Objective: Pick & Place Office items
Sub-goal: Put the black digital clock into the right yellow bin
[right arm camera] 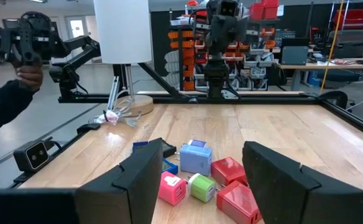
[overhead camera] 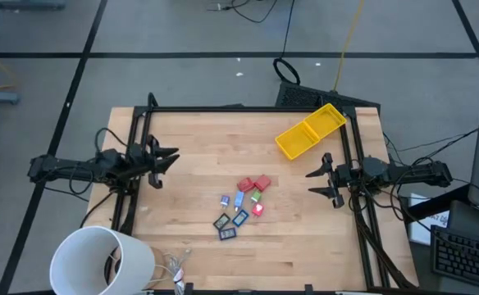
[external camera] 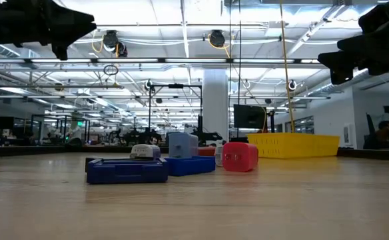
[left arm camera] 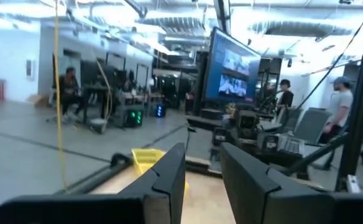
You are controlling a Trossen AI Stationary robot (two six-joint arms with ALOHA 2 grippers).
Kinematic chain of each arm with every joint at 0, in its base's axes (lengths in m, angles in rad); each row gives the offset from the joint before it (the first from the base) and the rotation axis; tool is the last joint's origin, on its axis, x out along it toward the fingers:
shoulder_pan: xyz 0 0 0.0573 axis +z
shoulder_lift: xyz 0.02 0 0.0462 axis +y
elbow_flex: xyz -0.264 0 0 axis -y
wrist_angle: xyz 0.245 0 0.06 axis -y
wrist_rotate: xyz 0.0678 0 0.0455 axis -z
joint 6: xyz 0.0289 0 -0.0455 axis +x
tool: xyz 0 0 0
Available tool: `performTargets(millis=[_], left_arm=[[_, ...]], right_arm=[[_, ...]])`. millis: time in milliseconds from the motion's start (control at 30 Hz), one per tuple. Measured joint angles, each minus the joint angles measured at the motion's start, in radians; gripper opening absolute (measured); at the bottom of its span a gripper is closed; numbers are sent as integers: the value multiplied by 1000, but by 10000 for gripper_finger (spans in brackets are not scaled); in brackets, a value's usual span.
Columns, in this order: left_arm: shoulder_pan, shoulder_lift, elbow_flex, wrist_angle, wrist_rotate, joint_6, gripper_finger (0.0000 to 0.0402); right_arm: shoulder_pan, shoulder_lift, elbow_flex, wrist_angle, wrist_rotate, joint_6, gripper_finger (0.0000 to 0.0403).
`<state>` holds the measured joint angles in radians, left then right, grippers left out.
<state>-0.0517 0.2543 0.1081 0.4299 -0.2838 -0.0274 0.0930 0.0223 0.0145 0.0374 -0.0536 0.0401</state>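
The office items lie in a loose cluster (overhead camera: 241, 206) flat on the wooden table's middle: two red blocks (overhead camera: 254, 183), a green bit (overhead camera: 255, 197), a pink-red bit (overhead camera: 257, 210), small blue pieces (overhead camera: 231, 199) and black-framed rectangles (overhead camera: 230, 224). The right wrist view shows a light blue block (right arm camera: 196, 158), red blocks (right arm camera: 228, 169), the pink bit (right arm camera: 171, 188) and the green bit (right arm camera: 201, 186). My left gripper (overhead camera: 167, 160) hovers partly open at the table's left edge, tipped slightly upward (left arm camera: 201, 149). At the right edge my right gripper (overhead camera: 321, 182) is open and level, facing the cluster (right arm camera: 203, 149). Neither holds anything.
A long yellow bin (overhead camera: 309, 131) lies at the far right of the table. A big white cylinder (overhead camera: 100, 258) stands at the near left corner beside loose cables (overhead camera: 174, 266). Black frame rails (overhead camera: 223, 109) border the table. A person's hand (right arm camera: 29, 74) shows beyond the near edge.
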Motion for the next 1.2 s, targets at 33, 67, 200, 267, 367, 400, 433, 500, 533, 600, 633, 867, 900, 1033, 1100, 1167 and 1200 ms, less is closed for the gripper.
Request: performTargets(millis=[33, 67, 200, 267, 367, 400, 433, 500, 533, 600, 633, 867, 900, 1033, 1100, 1167, 1200], left_arm=[[0, 1, 0, 14, -12, 35, 102], [-1, 4, 0, 31, -29, 50, 102], [0, 40, 0, 31, -59, 41, 102], [0, 89, 10, 24, -62, 36, 102], [2, 198, 64, -35, -96, 25, 115], [4, 241, 97, -59, -100, 24, 124], [9, 290, 135, -87, -99, 15, 136], [13, 390, 216, -168, -88, -30, 164], [13, 444, 258, -210, -80, -57, 181], [10, 552, 346, -295, -56, -121, 216], [6, 603, 385, -344, -37, -152, 233], [-80, 926, 635, -571, 55, -237, 298], [-97, 970, 659, -590, 53, -238, 299], [-157, 1127, 756, -611, 51, -284, 297], [-181, 1199, 808, -683, 53, -328, 292], [-199, 1258, 862, -754, 63, -364, 285], [-207, 1284, 887, -790, 70, -387, 281]], right_arm=[[0, 0, 0, 0, 0, 0, 210], [0, 0, 0, 1, 0, 0, 210], [0, 0, 0, 1, 0, 0, 210], [0, 0, 0, 2, 0, 0, 210], [0, 0, 0, 2, 0, 0, 210], [0, 0, 0, 2, 0, 0, 210], [0, 0, 0, 3, 0, 0, 210], [0, 0, 0, 3, 0, 0, 210], [0, 0, 0, 3, 0, 0, 210], [0, 0, 0, 3, 0, 0, 210], [0, 0, 0, 3, 0, 0, 210], [0, 0, 0, 3, 0, 0, 210], [0, 0, 0, 3, 0, 0, 210], [0, 0, 0, 3, 0, 0, 210], [0, 0, 0, 3, 0, 0, 210], [0, 0, 0, 3, 0, 0, 210], [0, 0, 0, 3, 0, 0, 210]])
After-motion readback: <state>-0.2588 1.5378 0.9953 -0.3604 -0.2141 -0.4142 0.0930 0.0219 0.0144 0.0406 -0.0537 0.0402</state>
